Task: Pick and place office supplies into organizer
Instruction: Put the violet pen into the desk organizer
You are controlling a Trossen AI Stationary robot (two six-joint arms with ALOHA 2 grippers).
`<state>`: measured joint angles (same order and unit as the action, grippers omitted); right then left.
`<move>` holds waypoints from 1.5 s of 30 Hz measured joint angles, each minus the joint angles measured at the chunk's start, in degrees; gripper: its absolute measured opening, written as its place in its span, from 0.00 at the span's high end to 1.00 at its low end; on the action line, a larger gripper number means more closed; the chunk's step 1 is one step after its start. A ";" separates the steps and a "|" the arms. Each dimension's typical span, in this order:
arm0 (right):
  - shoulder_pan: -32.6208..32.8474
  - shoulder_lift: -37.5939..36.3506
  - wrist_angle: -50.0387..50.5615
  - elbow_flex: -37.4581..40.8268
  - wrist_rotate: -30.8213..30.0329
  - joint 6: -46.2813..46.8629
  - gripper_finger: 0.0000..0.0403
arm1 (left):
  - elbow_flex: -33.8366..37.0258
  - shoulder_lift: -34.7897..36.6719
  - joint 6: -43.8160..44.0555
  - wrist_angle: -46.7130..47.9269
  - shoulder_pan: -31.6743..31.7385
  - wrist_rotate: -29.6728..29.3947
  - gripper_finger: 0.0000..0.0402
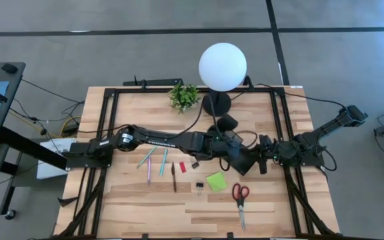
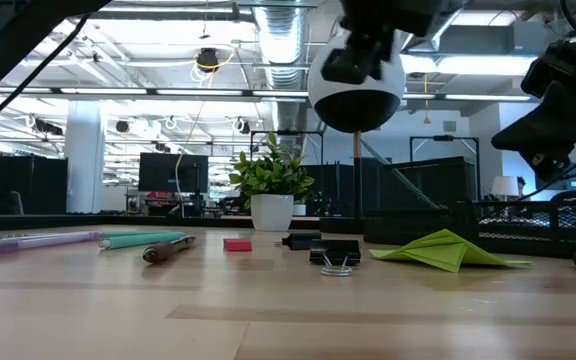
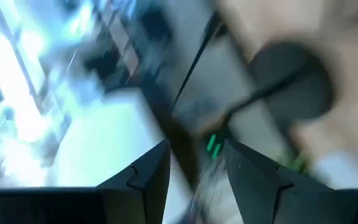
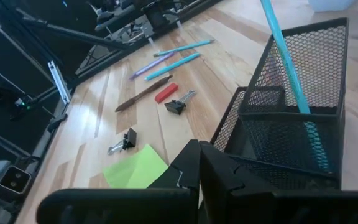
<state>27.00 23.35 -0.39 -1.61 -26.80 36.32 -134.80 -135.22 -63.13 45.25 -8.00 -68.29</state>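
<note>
The black mesh organizer (image 4: 291,130) stands on the table's right part (image 2: 528,225), and in the high view the arms mostly cover it. A teal pen (image 4: 289,68) stands slanted in its taller section. My left gripper (image 3: 196,168) is open and empty, raised above the organizer in front of the globe lamp (image 2: 366,55). My right gripper (image 4: 199,163) is shut and holds nothing; it hovers just right of the organizer (image 2: 553,120). On the wood lie a pink pen (image 1: 149,168), teal pens (image 1: 163,162), a dark pen (image 1: 174,177), a red piece (image 1: 183,167), black clips (image 1: 199,187), a green sticky pad (image 1: 217,181) and red-handled scissors (image 1: 240,199).
A white globe lamp (image 1: 223,67) on a black base (image 1: 216,103) and a small potted plant (image 1: 185,97) stand at the far edge behind the organizer. A lamp cable runs across the table there. Bare wood shows along the near edge (image 1: 145,213).
</note>
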 joint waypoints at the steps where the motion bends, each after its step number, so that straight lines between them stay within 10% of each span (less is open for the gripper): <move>1: -0.02 0.00 -0.01 0.00 0.38 1.09 1.00 | 0.00 0.00 1.29 -0.02 -0.03 -4.66 0.63; 6: 0.00 0.00 -0.01 0.00 0.95 13.43 1.00 | 0.00 0.23 10.10 0.79 0.11 -17.79 0.65; 19: -2.55 -0.15 -2.92 -0.04 -6.43 15.91 1.00 | -0.09 18.91 21.82 7.98 0.19 -16.57 0.99; 28: -1.46 -0.11 -2.65 -0.04 -6.40 15.08 1.00 | 0.82 36.71 68.48 43.83 2.06 22.16 1.00; 35: 2.68 -0.17 -13.22 -0.02 -13.32 0.12 1.00 | 18.30 43.71 70.51 41.57 0.31 18.97 1.00; 45: 8.73 -0.17 -25.24 -0.04 -22.98 -18.77 1.00 | 55.30 56.49 101.91 39.92 -0.97 12.10 1.00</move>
<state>35.73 23.18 -25.64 -1.65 -49.78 17.55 -79.51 -78.73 38.79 85.17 -8.97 -56.18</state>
